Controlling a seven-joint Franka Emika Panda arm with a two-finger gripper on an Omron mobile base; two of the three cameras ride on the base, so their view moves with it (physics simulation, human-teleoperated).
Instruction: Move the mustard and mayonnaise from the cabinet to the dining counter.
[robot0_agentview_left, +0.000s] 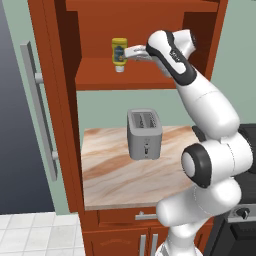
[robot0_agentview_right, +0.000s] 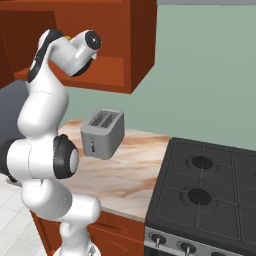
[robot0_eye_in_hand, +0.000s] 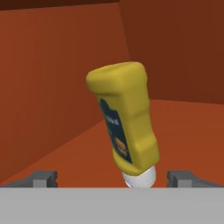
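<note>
The gripper (robot0_eye_in_hand: 111, 178) has its jaws spread wide, the two dark fingertips (robot0_eye_in_hand: 43, 178) low at the left and right of the hand view. The mustard (robot0_eye_in_hand: 124, 122) stands between them, cap down and leaning, touching neither tip. In the left base view the mustard (robot0_agentview_left: 119, 54) stands on the cabinet (robot0_agentview_left: 125, 75) shelf at upper centre, the hand just right of it. The white arm rises from the lower right, bends at the elbow and reaches left into the shelf above the toaster (robot0_agentview_left: 143, 134).
</note>
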